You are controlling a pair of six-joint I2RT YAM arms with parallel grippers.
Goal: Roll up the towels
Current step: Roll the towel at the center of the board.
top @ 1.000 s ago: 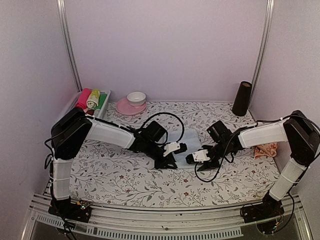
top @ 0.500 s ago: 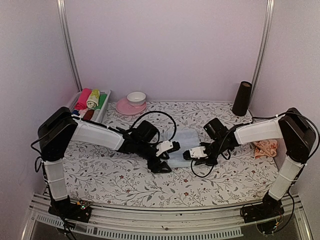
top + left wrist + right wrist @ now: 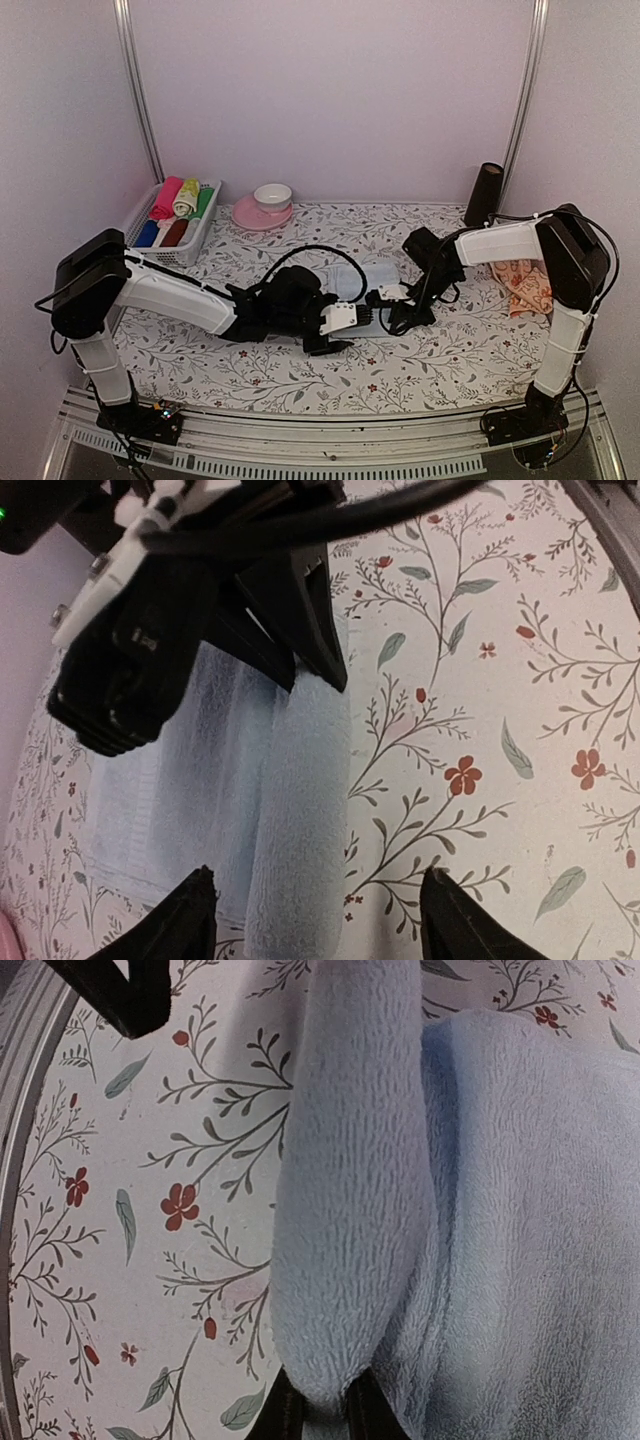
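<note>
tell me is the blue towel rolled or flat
Partly rolled: one edge of the blue towel is curled into a tube, the rest lies flat.

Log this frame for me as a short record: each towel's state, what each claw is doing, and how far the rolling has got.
blue towel: near edge rolled into a ridge, the rest flat on the floral sheet
left claw: open, fingers astride the roll
right claw: shut on the roll's end
peach towel: loose, unrolled, at the right, untouched
progress: one roll begun, several towels already rolled in the basket
</note>
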